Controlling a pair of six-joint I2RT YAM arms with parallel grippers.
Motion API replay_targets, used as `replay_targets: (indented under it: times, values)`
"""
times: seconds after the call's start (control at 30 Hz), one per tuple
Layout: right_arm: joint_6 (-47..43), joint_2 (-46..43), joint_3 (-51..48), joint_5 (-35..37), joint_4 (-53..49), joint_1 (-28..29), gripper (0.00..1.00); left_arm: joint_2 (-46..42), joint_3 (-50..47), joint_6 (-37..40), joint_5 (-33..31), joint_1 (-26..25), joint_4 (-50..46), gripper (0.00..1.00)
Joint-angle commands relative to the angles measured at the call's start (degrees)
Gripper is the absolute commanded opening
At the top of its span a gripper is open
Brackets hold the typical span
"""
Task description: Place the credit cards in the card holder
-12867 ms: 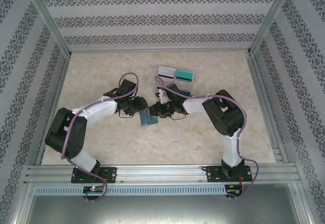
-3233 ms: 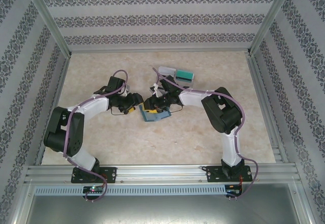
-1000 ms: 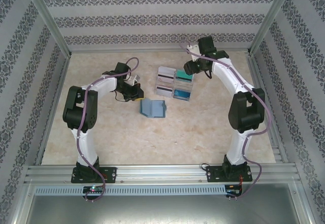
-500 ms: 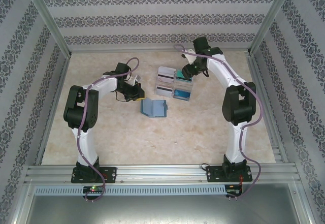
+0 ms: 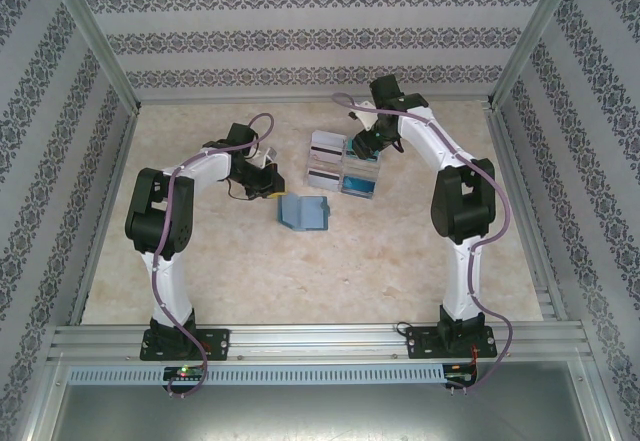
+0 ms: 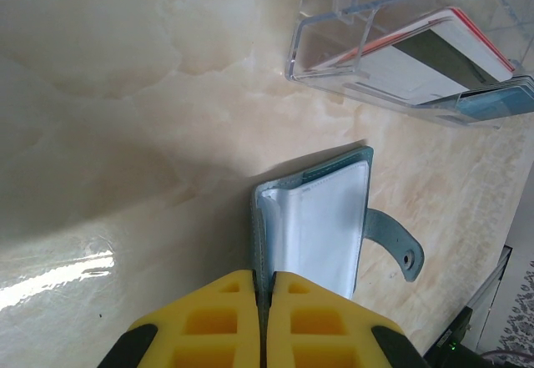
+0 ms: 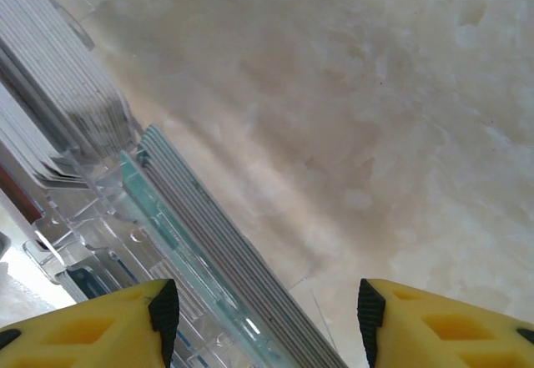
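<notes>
Pressing the yellow fingers of the left gripper together on the edge of the card holder. Holding low at the far left corner of the card holder. Spreading the fingers of the right gripper wide apart, gripping nothing. Hanging over the far end of the clear tray, looking down on the edges of the credit cards stacked in it.

Finding the card holder lying open on the marbled table, its left cover held up, near the tray but apart from it. Showing a clear inner sleeve, with a strap tab sticking out to one side. Finding the cards sitting in the tray's compartments, white-grey ones with a dark stripe to the left, teal and blue ones to the right. Reaching in from the left beside the holder, and bending in from the right over the tray's far right corner.
</notes>
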Motion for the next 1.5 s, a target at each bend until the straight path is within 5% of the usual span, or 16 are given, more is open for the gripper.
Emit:
replay_targets:
  times: [0.0,1.47]
  values:
    - [0.0,1.1,2.1,2.3,-0.9,0.0,0.6,0.5,0.5,-0.8,1.6,0.8,1.4,0.01]
    - [2.0,-1.8,2.9,0.2,-0.2,-1.4,0.45,0.0,0.0,-1.9,2.2,0.7,2.5,0.01]
